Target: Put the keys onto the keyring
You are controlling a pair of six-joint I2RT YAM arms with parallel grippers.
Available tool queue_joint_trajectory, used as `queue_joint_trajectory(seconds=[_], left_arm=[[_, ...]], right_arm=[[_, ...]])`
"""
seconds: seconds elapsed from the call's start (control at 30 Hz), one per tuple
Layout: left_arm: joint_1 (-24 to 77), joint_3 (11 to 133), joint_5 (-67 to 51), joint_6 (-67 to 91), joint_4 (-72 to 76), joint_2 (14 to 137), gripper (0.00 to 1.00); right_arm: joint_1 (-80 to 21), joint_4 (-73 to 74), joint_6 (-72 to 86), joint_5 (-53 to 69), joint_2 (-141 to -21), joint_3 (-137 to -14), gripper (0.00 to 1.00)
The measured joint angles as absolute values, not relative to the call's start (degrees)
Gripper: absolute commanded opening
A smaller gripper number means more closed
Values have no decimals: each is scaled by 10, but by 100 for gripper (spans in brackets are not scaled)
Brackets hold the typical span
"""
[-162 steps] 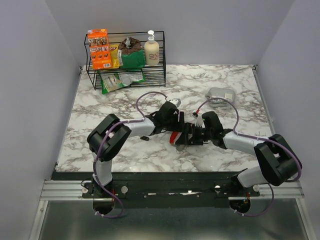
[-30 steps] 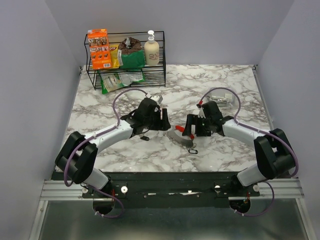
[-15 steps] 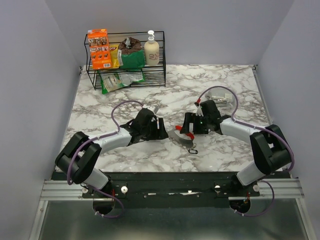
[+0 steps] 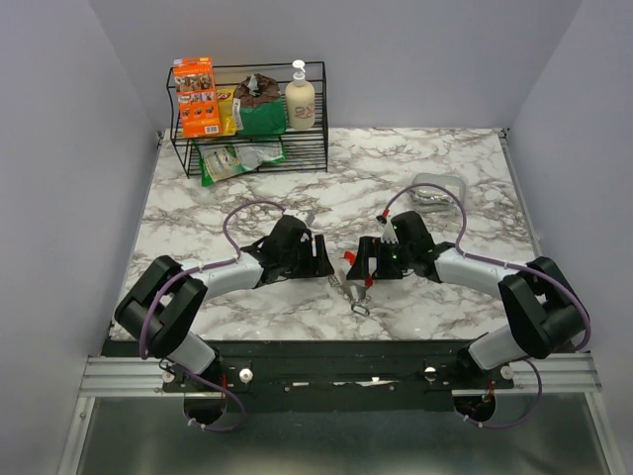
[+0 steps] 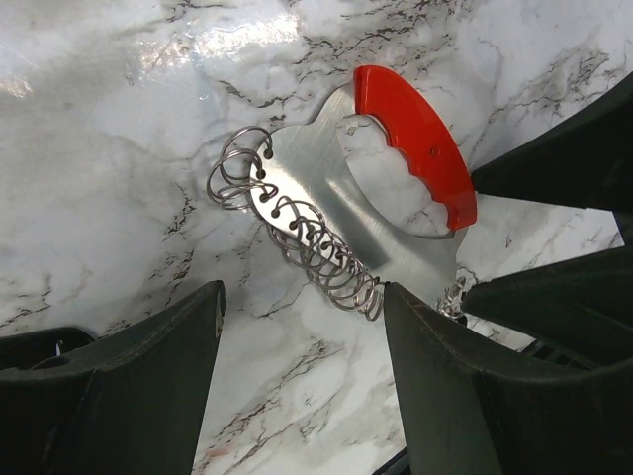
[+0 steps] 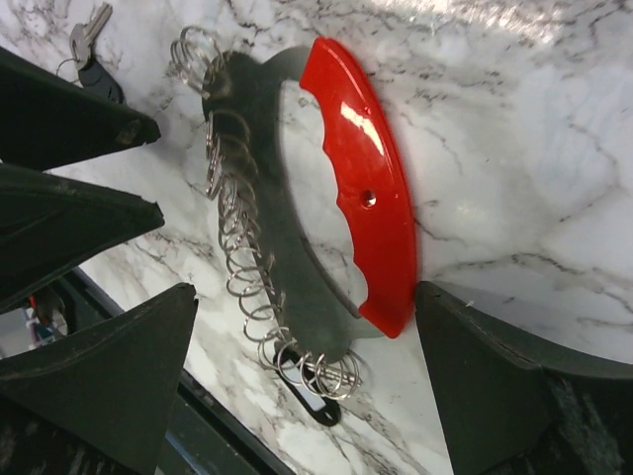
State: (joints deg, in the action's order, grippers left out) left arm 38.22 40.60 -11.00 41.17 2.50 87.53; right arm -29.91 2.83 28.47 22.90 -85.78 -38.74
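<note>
The keyring (image 5: 318,183) lies flat on the marble surface (image 5: 119,148), midway between the two hands. Its red grip (image 6: 364,188) runs along one side, a row of wire rings (image 6: 229,233) along the gray edge, and a small dark loop (image 6: 309,407) sits at one end.

Some five seconds ago both hands were bunched together over it. A second ago they had drawn apart, and it lay loose nearer the right one. Since then it has shifted a little toward the left arm and the near edge, and the right hand has closed in on it slightly, while the left has stayed about where it was.

The key (image 6: 91,54), a silver blade with a black head, lies apart from the ring, just beyond the left hand's fingers in the right wrist view. The rings look bare, so I judge that nothing is threaded yet: the key needs picking up and the ring needs steadying.

The left hand (image 4: 318,259) sits low, its arm folded with the elbow out to the left. Its fingers point at the ring, spread wide, and hold nothing. The right hand (image 4: 366,263) mirrors it, fingers spread wide to either side of the ring. The end of the red grip lies just beside one finger, but I cannot tell whether they touch. It grips nothing.
</note>
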Motion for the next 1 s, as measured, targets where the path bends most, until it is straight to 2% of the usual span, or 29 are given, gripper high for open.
queue_joint_trajectory(seconds=[0.4, 0.7, 1.0], left_arm=[[382, 406, -110, 399, 13, 856, 75], [382, 406, -94, 375, 1, 800, 75], [381, 406, -77, 358, -25, 790, 67]], right_arm=[[-308, 69, 300, 246, -806, -356, 100], [-308, 109, 289, 228, -784, -392, 100], [-308, 120, 275, 228, -793, -409, 100]])
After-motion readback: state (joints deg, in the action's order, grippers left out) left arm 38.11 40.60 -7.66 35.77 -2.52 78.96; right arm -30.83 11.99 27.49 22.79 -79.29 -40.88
